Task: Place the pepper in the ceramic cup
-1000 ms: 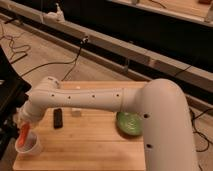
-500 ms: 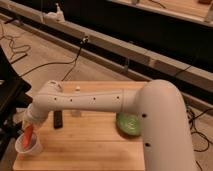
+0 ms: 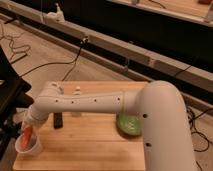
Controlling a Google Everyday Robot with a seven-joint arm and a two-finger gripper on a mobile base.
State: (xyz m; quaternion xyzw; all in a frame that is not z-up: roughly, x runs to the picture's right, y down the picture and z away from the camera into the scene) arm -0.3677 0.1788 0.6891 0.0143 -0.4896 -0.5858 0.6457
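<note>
The gripper (image 3: 26, 125) hangs right over the ceramic cup (image 3: 28, 145), with the pepper (image 3: 26, 136) pointing down into it. Whether it pinches the pepper cannot be told. Next it needs to let go.

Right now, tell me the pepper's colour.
Orange-red, in the camera view: the pepper stands in the cup, under the gripper.

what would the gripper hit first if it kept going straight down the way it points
Probably the ceramic cup: the gripper sits just above it at the table's left end, the pepper hanging into it.
</note>
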